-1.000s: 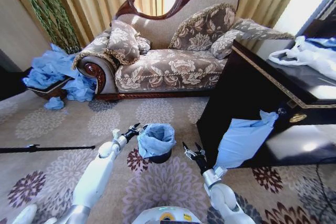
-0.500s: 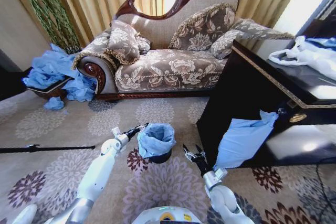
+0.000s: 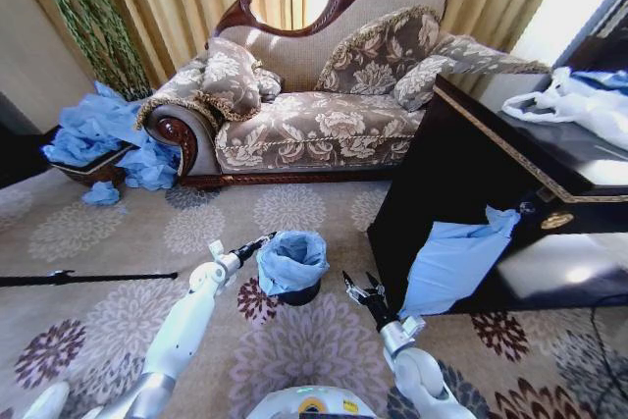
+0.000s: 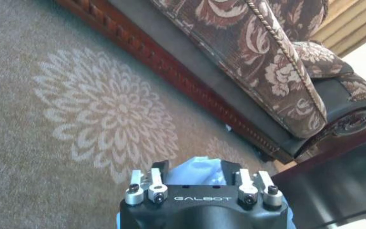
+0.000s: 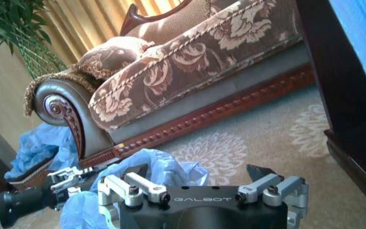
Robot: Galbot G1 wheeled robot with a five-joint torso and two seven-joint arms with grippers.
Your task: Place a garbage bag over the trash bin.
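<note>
Right, the garbage bag (image 3: 291, 259) sits draped over the trash bin (image 3: 299, 293) on the carpet (image 3: 118, 233), near the sofa (image 3: 314, 125) — left claw (image 3: 263, 239) is closing at the bag's left rim, right claw (image 3: 364, 291) hangs spread wide, just right of the bin, touching nothing.

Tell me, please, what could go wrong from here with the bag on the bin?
The garbage bag sits bunched and crumpled over the trash bin, so its edge may slip back into the bin. The left gripper is right at the bag's rim and could drag the thin plastic off or tip the small bin. The right gripper, open beside the bin, could nudge it.
</note>
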